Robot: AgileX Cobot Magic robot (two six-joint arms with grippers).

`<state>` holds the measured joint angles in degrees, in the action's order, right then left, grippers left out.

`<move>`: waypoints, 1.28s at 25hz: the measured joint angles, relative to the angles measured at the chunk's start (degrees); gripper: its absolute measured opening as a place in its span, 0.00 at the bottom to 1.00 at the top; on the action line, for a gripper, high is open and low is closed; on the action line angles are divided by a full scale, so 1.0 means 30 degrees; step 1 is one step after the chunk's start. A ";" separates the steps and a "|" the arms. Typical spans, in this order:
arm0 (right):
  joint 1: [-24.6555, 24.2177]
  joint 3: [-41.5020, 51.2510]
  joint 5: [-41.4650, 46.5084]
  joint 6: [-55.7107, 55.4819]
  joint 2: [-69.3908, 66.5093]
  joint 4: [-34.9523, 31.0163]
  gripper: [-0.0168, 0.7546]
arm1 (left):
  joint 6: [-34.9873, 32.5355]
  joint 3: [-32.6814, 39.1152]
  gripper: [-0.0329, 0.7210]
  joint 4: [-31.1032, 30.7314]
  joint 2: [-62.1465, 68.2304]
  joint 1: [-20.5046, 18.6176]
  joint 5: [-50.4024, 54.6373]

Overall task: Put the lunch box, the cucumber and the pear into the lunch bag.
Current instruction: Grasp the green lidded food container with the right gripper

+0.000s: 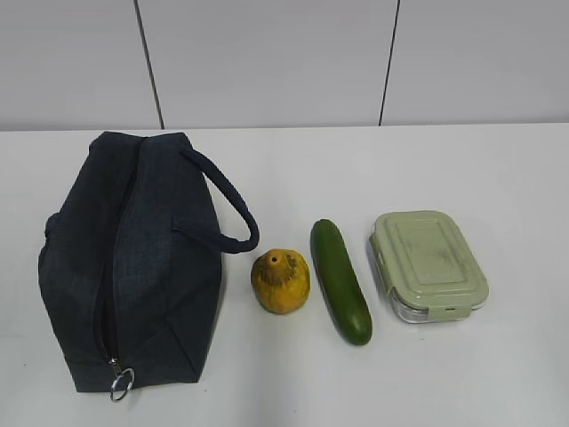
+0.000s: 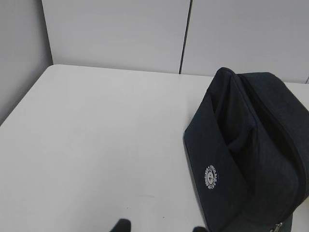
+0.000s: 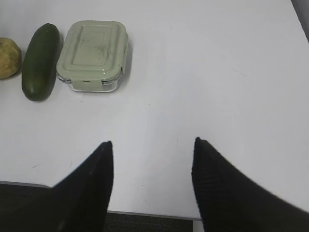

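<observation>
The navy lunch bag (image 1: 133, 258) lies on the white table at the left, zipper (image 1: 107, 311) along its top with the ring pull (image 1: 121, 383) at the near end. It also shows in the left wrist view (image 2: 246, 154). The yellow-orange pear (image 1: 280, 280), the dark-green cucumber (image 1: 340, 281) and the lunch box (image 1: 428, 264) with its sage-green lid lie in a row to its right. My right gripper (image 3: 152, 145) is open and empty over the table's near edge, with the lunch box (image 3: 94, 54), cucumber (image 3: 40, 61) and pear (image 3: 8, 58) ahead to its left. My left gripper (image 2: 159, 227) is open, only its tips showing.
Grey panel walls stand behind the table (image 1: 498, 178). The table's near edge (image 3: 154, 213) runs under my right gripper. A wall closes the table's left side in the left wrist view (image 2: 19, 58).
</observation>
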<state>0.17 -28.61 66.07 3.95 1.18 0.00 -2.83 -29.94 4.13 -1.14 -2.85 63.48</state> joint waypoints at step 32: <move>0.0000 -0.2490 -0.1980 -0.1869 -0.5751 -0.2210 0.57 | 0.0000 0.0000 0.37 0.0000 0.0000 0.0000 0.0000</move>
<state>0.17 -36.08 60.13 -1.66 -16.07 -6.63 -2.83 -29.94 4.13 -1.14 -2.85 63.48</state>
